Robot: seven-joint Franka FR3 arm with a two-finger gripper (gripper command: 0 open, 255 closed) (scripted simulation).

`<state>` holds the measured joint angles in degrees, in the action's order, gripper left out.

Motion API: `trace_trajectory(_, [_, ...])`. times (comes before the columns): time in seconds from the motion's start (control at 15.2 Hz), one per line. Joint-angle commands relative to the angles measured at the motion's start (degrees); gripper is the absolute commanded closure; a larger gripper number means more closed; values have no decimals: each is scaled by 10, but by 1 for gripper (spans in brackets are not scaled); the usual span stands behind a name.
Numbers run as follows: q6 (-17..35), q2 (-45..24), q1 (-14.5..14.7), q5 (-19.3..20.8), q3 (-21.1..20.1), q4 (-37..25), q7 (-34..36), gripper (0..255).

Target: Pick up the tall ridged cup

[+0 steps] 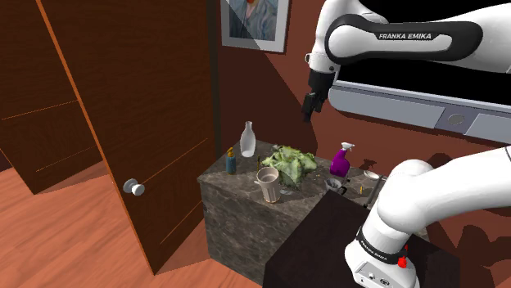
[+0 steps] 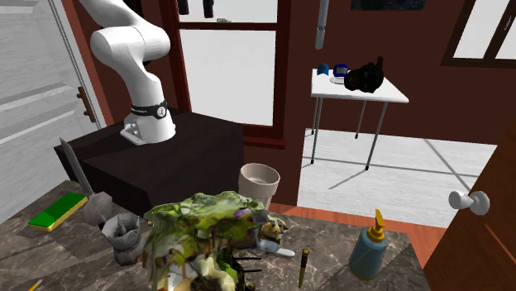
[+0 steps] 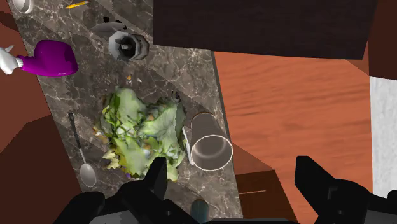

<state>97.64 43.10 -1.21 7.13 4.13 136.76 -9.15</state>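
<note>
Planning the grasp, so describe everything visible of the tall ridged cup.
The cup is pale beige, ridged, and tapers to a narrower base. Its open mouth shows nothing inside. It stands upright near the dark stone-look counter's edge, close beside the leafy green heap; contact there is unclear. The open gripper hangs above, apart.
</note>
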Motion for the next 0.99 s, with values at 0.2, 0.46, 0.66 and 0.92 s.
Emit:
trace_trajectory(0.2, [56, -30, 3, 5, -8, 32, 11, 0])
trace_trajectory(0.46, [133, -82, 6, 15, -18, 65, 28, 0])
trace_trajectory(0.66, [191, -130, 7, 24, -25, 81, 42, 0])
trace_trajectory(0.92, [266, -205, 6, 41, -36, 91, 65, 0])
